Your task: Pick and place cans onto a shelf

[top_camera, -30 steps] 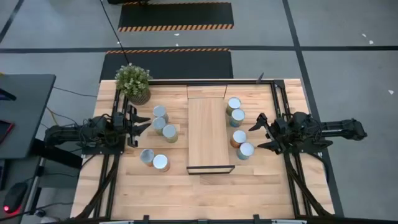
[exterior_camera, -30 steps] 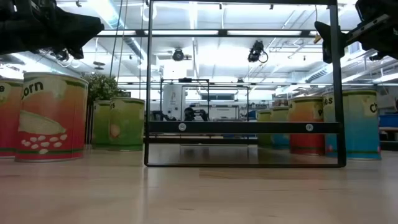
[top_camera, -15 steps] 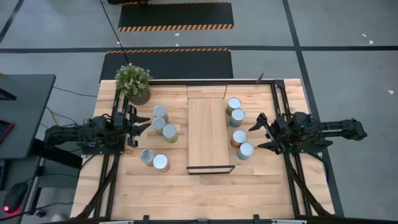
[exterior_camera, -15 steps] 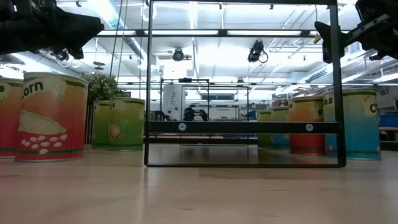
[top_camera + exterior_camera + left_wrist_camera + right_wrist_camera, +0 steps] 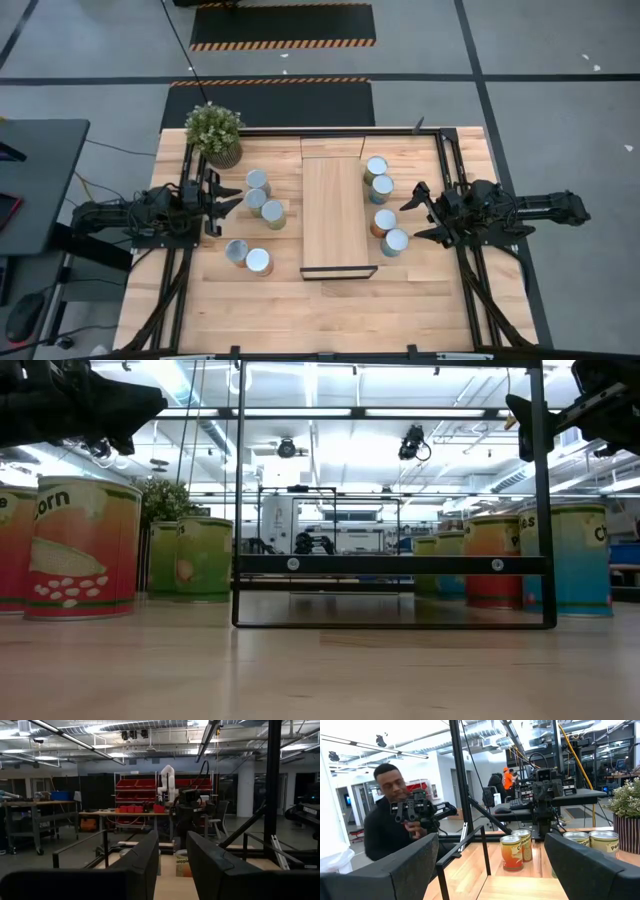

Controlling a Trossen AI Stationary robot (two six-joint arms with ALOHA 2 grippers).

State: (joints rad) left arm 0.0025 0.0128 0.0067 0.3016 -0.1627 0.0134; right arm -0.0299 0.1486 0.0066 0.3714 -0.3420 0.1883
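High view gives you the layout you need: the shelf [image 5: 335, 213] lies down the middle of the table, its long axis running from the near edge toward the far edge, and its top is bare, so no can is placed yet. Four cans [image 5: 379, 205] stand in a line along its right side, just beside the frame. Five more stand to its left, three clustered near the plant [image 5: 214, 133] and two nearer the front.

Your right gripper [image 5: 417, 213] hangs with its fingers spread wide and empty, pointing toward the shelf. The orange-labelled can [image 5: 384, 221] and the teal one [image 5: 394, 241] sit directly between it and the shelf, close in front of the fingertips. So the right arm looks to have the shorter reach, and it can carry on past the can toward the board in the same direction.

Your left gripper [image 5: 228, 197] is also parted and empty, aimed at the cluster of three; the greenish can [image 5: 255, 201] is nearest it. From the table-level camera the dark arms sit above can height, so either pick probably needs a descent first.
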